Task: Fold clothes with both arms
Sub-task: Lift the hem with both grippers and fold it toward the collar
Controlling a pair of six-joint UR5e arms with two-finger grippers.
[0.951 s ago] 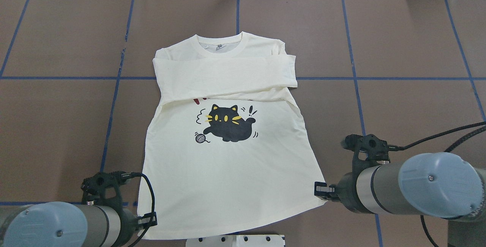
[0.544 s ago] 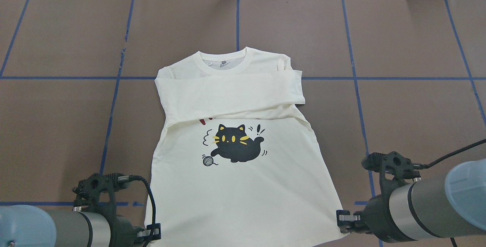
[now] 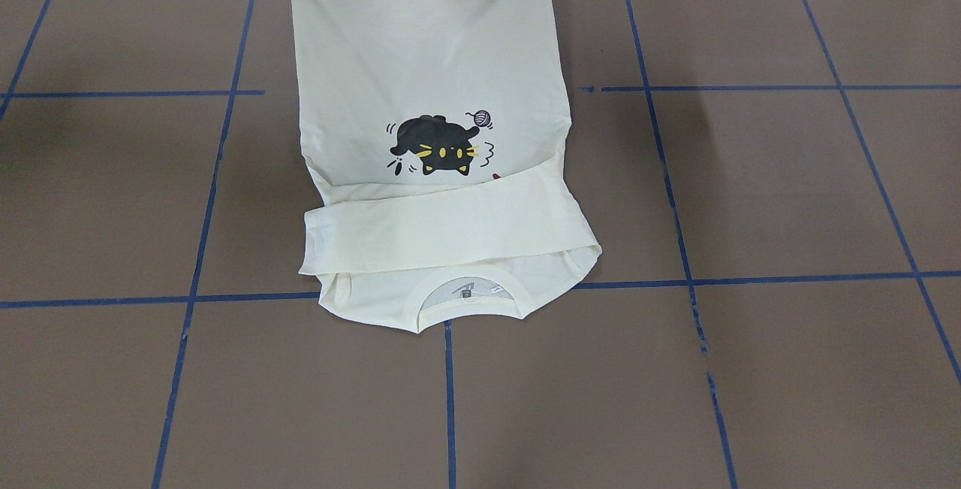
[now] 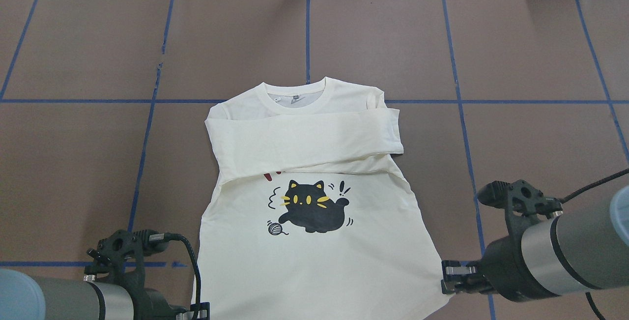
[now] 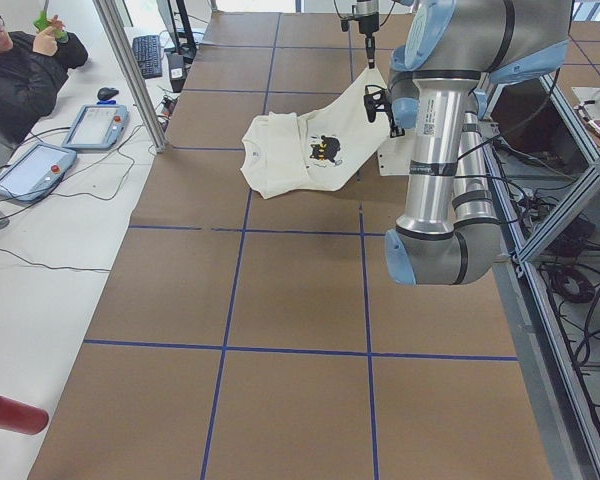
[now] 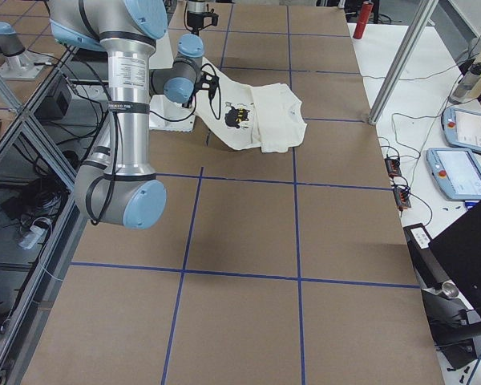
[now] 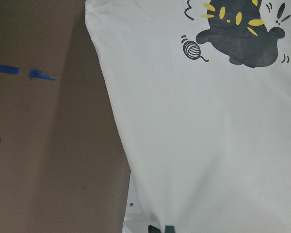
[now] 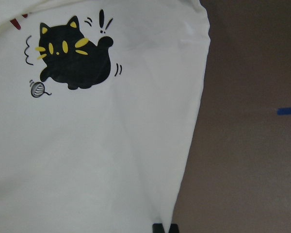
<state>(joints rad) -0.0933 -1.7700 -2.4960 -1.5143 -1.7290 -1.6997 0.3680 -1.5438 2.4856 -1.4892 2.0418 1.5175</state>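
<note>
Both hem corners look pinched and lifted: the left gripper [image 7: 161, 229], barely in view, seemingly nips one, the T-shirt [image 4: 314, 256] lies on the table [image 4: 73, 162] with sleeves folded across its chest, the right gripper [image 4: 449, 278] clamps the other, and the hem-to-collar fold is not yet made.

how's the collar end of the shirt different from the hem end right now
Collar end lies flat on the table; hem end is lifted, its corners pinched by the left gripper and right gripper. Sleeves cross near the collar; the hem end is uncovered. Both are cream.
</note>
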